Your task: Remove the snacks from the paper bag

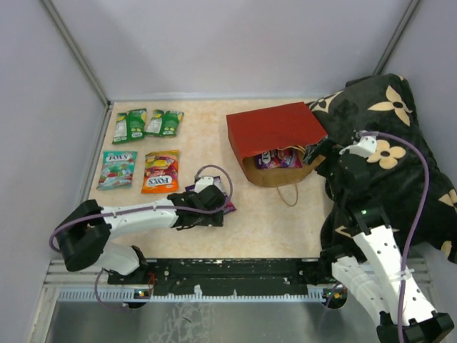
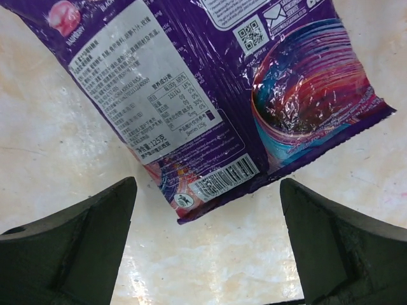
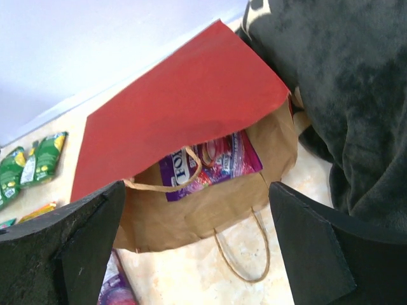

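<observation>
- The paper bag [image 1: 275, 128] lies on its side on the table [image 1: 278, 221], toward the far right, red side up, with its open mouth turned to the near edge
- One string handle [image 1: 288, 194] spills out of the mouth onto the table; in the right wrist view, another loops across the opening
- Inside the mouth, a purple packet in the bag [image 3: 216, 159] lies flat on the brown lower wall, partly under the red upper wall
- The right claw [image 3: 196, 187] hangs just in front of the bag's mouth, near its right corner; its two fingers stand wide apart with nothing between them
- The left claw [image 2: 208, 184] is low over the table, in the middle of the near side and well apart from the bag; its fingers are spread wide and grip nothing
- A purple packet on the table [image 2: 210, 89] lies flat, printed back up, with its lower corner reaching in between the left fingers without touching either
- Four more packets lie flat at the far left in two rows
- At the back, a left green packet [image 1: 128, 125] sits beside a right green packet [image 1: 164, 123]
- Nearer, a teal packet [image 1: 118, 170] sits beside an orange packet [image 1: 161, 171]
- A black flowered pillow [image 1: 389, 150] lies over the table's right edge, just beside the bag's right side
</observation>
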Action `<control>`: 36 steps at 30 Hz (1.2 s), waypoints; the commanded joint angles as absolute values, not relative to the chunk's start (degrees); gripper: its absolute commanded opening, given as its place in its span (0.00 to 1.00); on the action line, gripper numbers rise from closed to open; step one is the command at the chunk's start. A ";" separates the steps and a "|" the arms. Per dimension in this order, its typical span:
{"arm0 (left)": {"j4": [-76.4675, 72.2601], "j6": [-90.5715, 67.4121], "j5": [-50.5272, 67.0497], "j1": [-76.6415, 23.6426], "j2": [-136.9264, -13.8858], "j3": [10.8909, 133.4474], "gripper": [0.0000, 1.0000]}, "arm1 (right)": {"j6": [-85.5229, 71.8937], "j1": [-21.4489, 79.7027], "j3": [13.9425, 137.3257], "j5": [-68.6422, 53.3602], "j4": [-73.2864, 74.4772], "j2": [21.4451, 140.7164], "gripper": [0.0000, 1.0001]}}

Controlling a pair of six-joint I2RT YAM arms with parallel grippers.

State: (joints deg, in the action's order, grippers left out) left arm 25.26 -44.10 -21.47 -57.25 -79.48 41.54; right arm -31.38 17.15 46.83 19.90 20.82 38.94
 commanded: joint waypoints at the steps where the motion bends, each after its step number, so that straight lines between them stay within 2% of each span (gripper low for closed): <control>1: 25.31 -50.25 -23.84 -58.25 -82.61 45.24 1.00 | -32.53 17.40 44.63 21.28 20.36 36.86 0.95; 7: 24.64 -48.03 -26.53 -56.38 -87.55 47.88 1.00 | -31.34 17.35 42.21 20.27 21.77 34.74 0.96; 17: 20.29 -38.10 -21.09 -42.39 -91.52 47.09 1.00 | -28.05 17.40 42.54 18.87 23.68 32.88 0.98; 28: 25.24 -19.96 -24.17 -39.22 -103.01 66.69 1.00 | -29.03 17.33 40.84 16.99 23.83 30.98 0.99; 36: 26.39 -9.08 -19.30 -32.58 -111.91 77.20 1.00 | -28.24 17.38 41.71 17.25 25.75 30.70 0.99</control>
State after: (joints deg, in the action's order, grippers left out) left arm 24.77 -16.49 -21.76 -36.49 -109.27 72.64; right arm -29.06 17.15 40.49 17.39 26.44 31.48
